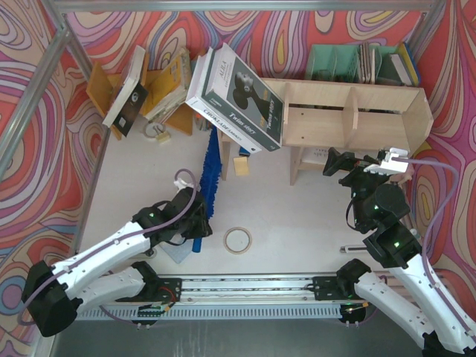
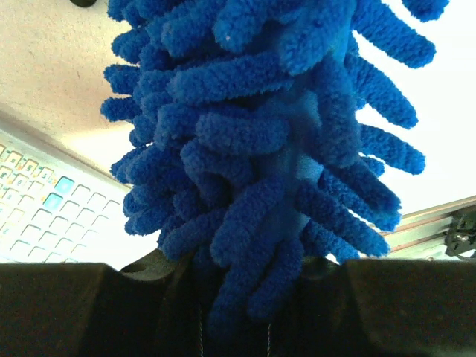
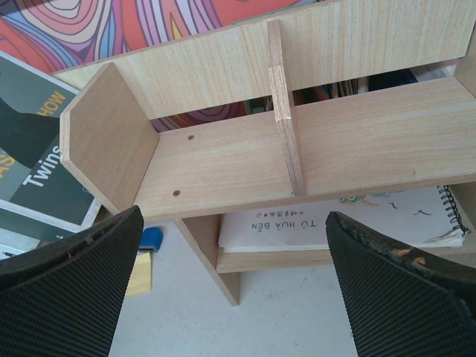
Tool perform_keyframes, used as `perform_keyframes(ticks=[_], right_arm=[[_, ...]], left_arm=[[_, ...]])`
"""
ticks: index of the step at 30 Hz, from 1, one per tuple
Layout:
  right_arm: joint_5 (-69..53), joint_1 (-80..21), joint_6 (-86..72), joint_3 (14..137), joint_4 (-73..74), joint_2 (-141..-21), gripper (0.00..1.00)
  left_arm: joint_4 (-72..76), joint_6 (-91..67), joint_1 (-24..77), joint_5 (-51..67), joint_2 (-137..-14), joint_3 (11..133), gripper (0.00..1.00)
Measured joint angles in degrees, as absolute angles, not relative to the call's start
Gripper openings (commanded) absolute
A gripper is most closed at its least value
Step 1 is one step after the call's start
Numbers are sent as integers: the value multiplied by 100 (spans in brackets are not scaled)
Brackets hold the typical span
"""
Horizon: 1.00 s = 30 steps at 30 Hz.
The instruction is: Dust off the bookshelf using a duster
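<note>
The top camera looks down on everything; left wrist view hugs the duster (image 2: 260, 149), right wrist faces the bookshelf (image 3: 223, 163).

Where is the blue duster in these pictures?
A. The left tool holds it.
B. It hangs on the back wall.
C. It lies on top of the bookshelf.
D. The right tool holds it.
A: the left tool is closed on the duster near its handle end, while the right tool stands open and empty before the bookshelf.

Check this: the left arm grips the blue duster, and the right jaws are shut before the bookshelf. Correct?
No. The right gripper has its jaws wide open before the bookshelf, as the right wrist view shows. The left gripper does grip the duster.
</note>
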State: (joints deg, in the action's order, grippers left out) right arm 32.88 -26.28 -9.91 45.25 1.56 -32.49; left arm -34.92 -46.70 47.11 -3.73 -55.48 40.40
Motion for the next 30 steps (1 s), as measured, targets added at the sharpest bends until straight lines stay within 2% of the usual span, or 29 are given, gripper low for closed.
perform_keyframes(ticks=[19,24,30], right_arm=[[3288,-2628,-989,4525,156,-3282,99],[3288,-2628,-989,4525,154,-3312,99],[3288,-2628,-989,4525,154,-3312,99]], left_arm=[[-2749,-4912,4711,-198,-6119,3535,0],[-3212,-4925,4716,-451,-5568,3800,0],[-3861,-4644,4718,-1090,-4698,4727,0]])
